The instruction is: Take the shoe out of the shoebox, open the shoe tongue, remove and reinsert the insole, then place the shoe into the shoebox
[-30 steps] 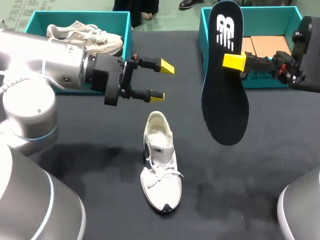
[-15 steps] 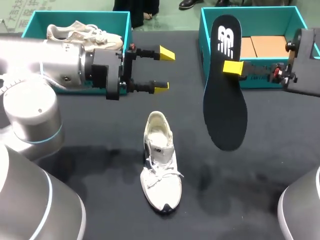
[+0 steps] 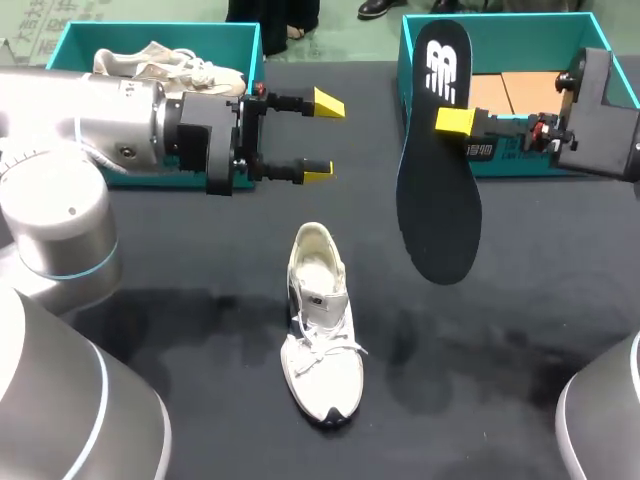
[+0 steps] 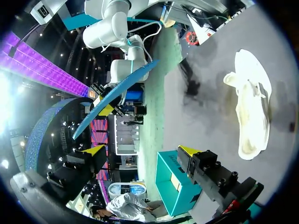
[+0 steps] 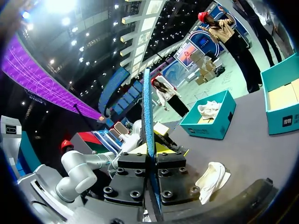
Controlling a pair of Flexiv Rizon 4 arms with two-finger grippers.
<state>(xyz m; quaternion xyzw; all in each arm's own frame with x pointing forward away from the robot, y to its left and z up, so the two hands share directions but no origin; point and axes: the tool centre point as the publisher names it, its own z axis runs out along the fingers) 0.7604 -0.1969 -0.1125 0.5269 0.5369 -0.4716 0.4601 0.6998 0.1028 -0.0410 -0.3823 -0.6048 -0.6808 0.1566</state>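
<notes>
At the far left of the dark tabletop (image 3: 170, 260) stands a teal box (image 3: 60, 45) with a pale shoe (image 3: 170, 68) inside. A second teal box (image 3: 520, 28) stands at the far right, partly hidden by a black insole (image 3: 437, 190) with a white mark. The right fingers (image 3: 455, 122) are clamped on this insole, above the tabletop. The white shoe (image 3: 320, 320) lies in the middle, toe toward the near edge. The left fingers (image 3: 318, 174) stand apart, holding nothing.

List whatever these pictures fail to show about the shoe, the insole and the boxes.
- Head view: toe cavity of the shoe, covered by tongue and laces.
- Head view: back face of the insole, turned away; the right wrist view shows it edge-on only.
- Head view: far finger of the right tool, behind the insole.
- Head view: part of the second shoe in the left shoebox, behind the left arm.
</notes>
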